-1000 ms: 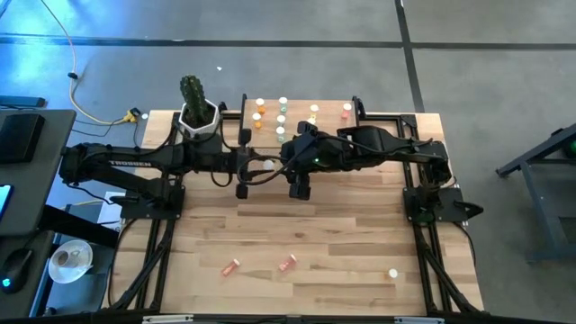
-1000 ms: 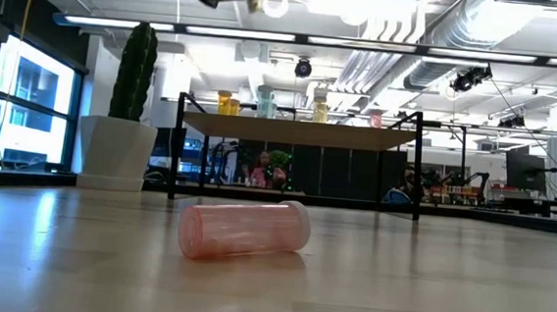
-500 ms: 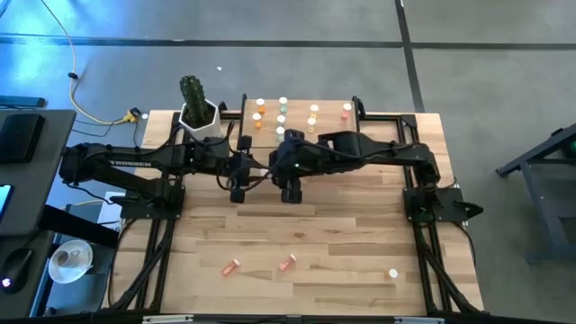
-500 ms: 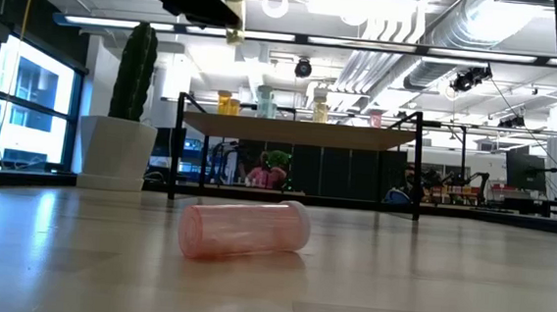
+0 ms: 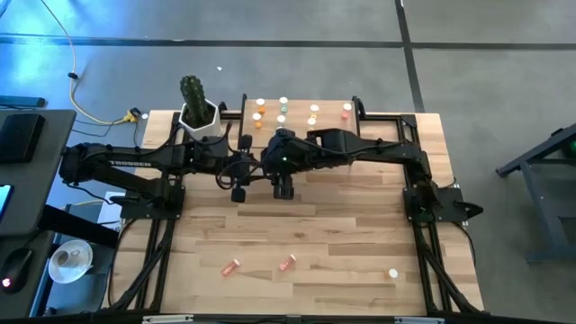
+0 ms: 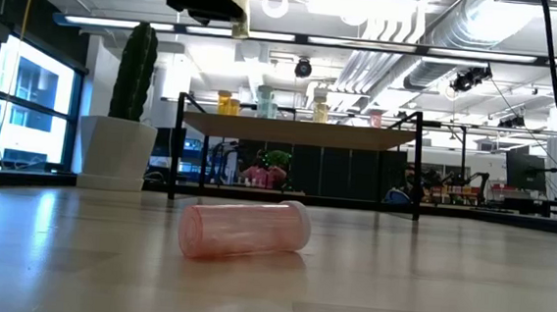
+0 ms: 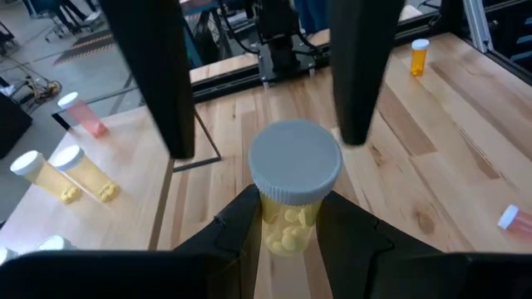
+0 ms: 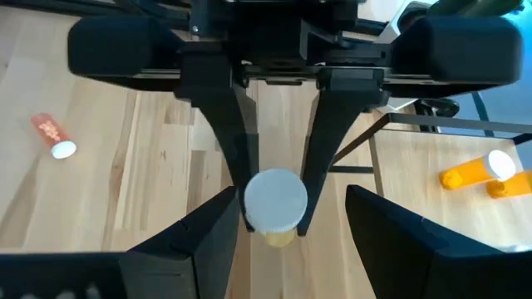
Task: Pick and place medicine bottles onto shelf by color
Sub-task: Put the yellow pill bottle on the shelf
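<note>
Nearest, a pink bottle (image 6: 244, 231) lay on its side on the table (image 5: 342, 225); above mid-table, left gripper (image 7: 289, 218) reached out level, clamped on a yellow bottle (image 7: 293, 187) with white cap; right gripper (image 8: 270, 218) faced it closely, fingers spread wide on both sides of the bottle; farther back stood the shelf (image 5: 328, 118) with upright bottles.

We are in a robotics lab or open-plan workshop: exposed ceiling ducts (image 6: 405, 27) and strip lights overhead, a grey concrete floor (image 5: 270, 22), large windows (image 6: 16, 108), benches cluttered with equipment (image 6: 472, 194) behind a wooden worktable (image 5: 315, 234).
</note>
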